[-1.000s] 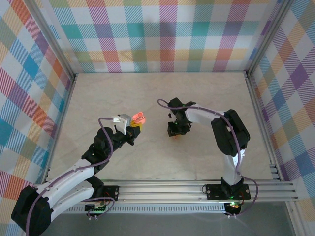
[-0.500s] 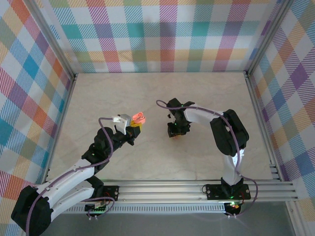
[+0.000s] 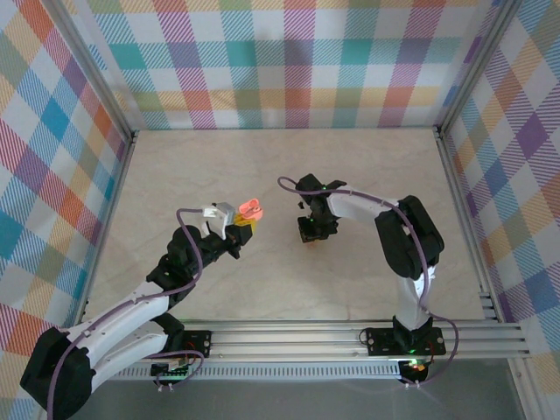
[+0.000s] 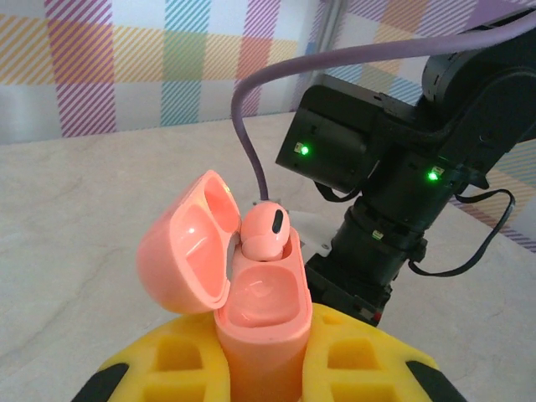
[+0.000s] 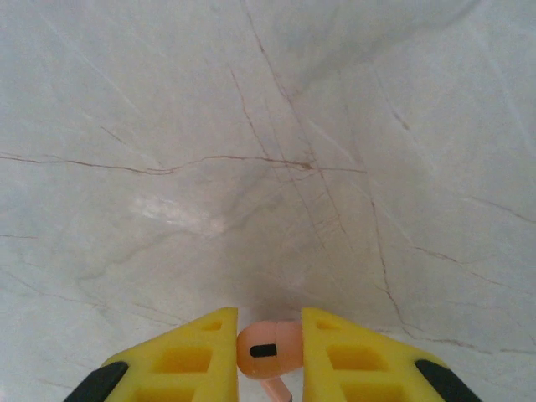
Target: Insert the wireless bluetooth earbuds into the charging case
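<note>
Tabletop [image 3: 262, 166]: pale, marbled.
Case [image 4: 188, 251]: pink, hard, glossy, lid open. It stands upright in your left gripper [image 4: 264, 352], jaws pressed on its base. One earbud [image 4: 266, 234] sits in the far well.
Second earbud [image 5: 270, 345]: tiny, light, probably slick and apt to squirt out. Hold it gently across the head. Your right gripper [image 5: 269, 335] pinches it there, low at the tabletop.

you're working in a robotics lab test cell, not a home: a marble-look tabletop [image 3: 262, 166] is boxed in by plaid-printed panels [image 3: 289, 61], with aluminium extrusion posts [image 3: 92, 70] at the corners and slotted rails [image 3: 297, 337] along the near edge, where your left arm [image 3: 131, 311] and right arm [image 3: 407, 236] are bolted, cables trailing
</note>
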Robot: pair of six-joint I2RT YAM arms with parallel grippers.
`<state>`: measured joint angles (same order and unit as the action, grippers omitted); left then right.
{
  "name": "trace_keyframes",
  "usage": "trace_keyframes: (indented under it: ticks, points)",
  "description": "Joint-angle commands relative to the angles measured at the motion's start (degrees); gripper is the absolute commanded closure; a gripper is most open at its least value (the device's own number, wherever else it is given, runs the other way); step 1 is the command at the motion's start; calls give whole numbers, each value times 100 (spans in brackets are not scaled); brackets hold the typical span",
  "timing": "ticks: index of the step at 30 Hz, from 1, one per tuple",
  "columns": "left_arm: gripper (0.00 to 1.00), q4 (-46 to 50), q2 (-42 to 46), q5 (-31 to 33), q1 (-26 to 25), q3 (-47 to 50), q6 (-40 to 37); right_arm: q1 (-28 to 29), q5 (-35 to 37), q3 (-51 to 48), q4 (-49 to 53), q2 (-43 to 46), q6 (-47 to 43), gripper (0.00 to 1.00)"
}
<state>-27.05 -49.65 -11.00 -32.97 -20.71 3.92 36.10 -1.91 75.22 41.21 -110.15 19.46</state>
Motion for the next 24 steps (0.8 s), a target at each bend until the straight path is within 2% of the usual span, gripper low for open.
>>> trace_keyframes:
  ticks: [1,6,10,17,21,24]
  points:
    - [100,-336,-120,-329,-8,-135,-197,51,147,-86,-163,588,236,81]
    - [100,-80,-460,-557,-7,-413,-328,51,415,-176,-257,1275,351,83]
    - [100,-322,-827,-846,1,-494,-446,53,560,-359,-510,1975,430,83]
    - [100,-1704,-1462,-1191,-8,-342,-792,124,665,-949,-1599,3349,526,86]
    - [100,-1988,-1660,-1429,-33,-531,-1025,282,643,-1258,-2427,3951,363,89]
    - [100,-2098,-1755,-1309,-88,-676,-1257,405,552,-1278,-2847,4111,190,90]
